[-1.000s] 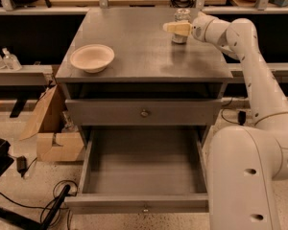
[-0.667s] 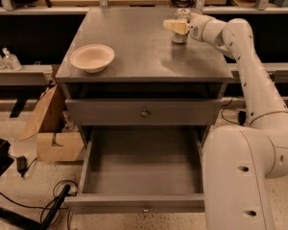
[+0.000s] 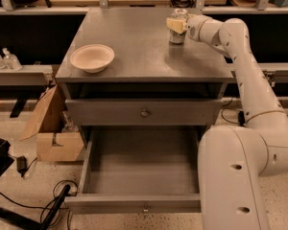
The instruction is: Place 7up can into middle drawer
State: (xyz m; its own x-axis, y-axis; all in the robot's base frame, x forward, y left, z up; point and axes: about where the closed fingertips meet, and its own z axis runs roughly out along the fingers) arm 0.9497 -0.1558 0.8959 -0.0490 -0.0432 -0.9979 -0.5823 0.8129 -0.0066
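The 7up can point(image 3: 178, 34) stands upright on the grey cabinet top point(image 3: 134, 56), at its back right. My gripper point(image 3: 176, 25) reaches in from the right and is closing around the can's upper half, with one cream finger point(image 3: 174, 25) across its front. The can's base still rests on the top. The middle drawer point(image 3: 139, 169) is pulled wide open below, and its flat tray holds nothing. Its front point(image 3: 134, 204) has a small knob.
A cream bowl point(image 3: 92, 57) sits on the cabinet top at the left. The upper drawer point(image 3: 144, 112) is closed. My white arm and base point(image 3: 235, 176) stand right of the open drawer. A cardboard box point(image 3: 55, 138) and cables lie on the floor at the left.
The gripper has crept slightly further over the can. The can has shifted slightly left on the cabinet top.
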